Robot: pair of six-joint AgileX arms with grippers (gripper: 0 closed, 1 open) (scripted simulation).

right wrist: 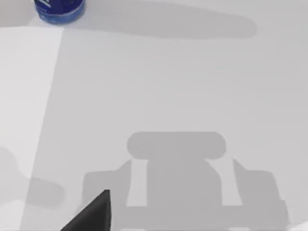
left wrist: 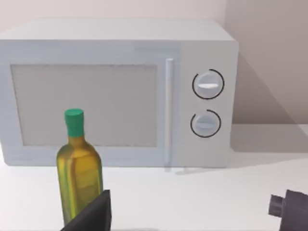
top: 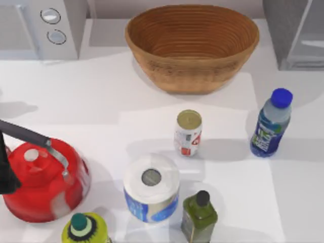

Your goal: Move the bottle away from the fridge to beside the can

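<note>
The bottle (top: 272,124), clear with a blue cap and a blue-and-green label, stands upright at the table's right, in front of the grey fridge (top: 298,33) in the back right corner. The white-and-red can (top: 188,132) stands upright near the table's middle, well to the left of the bottle. In the right wrist view the bottle's blue base (right wrist: 59,9) lies far ahead of my right gripper (right wrist: 159,228), which is open over bare table with one dark finger (right wrist: 96,211) showing. My left arm (top: 6,172) sits at the left edge; its gripper (left wrist: 159,228) is open and holds nothing.
A wicker basket (top: 192,45) is at the back centre and a microwave (top: 45,25) at the back left. Along the front stand a red kettle (top: 43,177), a yellow-green bottle (top: 85,230), a paper roll (top: 151,187) and an olive bottle (top: 199,215).
</note>
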